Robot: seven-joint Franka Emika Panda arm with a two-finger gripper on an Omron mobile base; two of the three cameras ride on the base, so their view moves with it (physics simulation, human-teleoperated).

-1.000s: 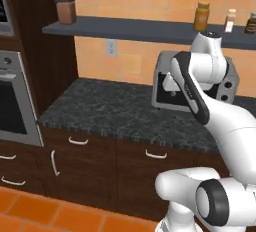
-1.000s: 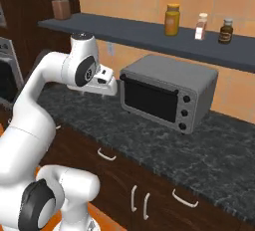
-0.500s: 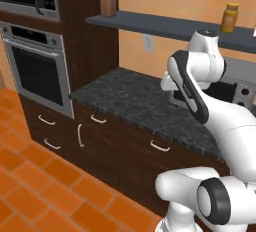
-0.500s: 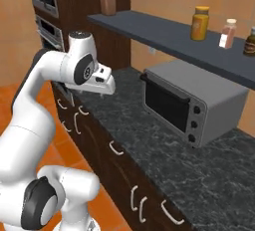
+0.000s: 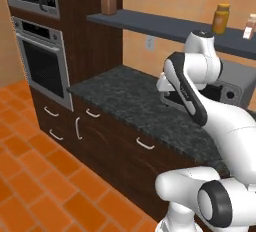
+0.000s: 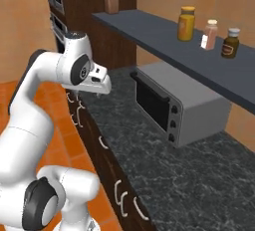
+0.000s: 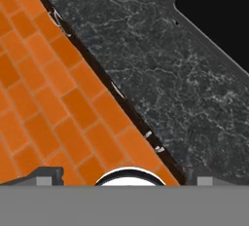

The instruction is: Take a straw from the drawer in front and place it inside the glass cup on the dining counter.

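Overhead, gripper (image 6: 102,86) above black speckled counter (image 6: 164,170) beside toaster oven (image 6: 182,106), fingers spread wide apart.

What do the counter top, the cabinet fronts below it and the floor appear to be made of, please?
The counter top looks like polished black stone, speckled with pale veins. The cabinet fronts look like dark brown wood with small pale metal-looking handles. The floor looks like glazed orange tile, laid in brick-shaped pieces with visible joints.

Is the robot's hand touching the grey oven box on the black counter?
Apart. In the right base view the gripper hangs left of the toaster oven, with a stretch of bare black counter between them.
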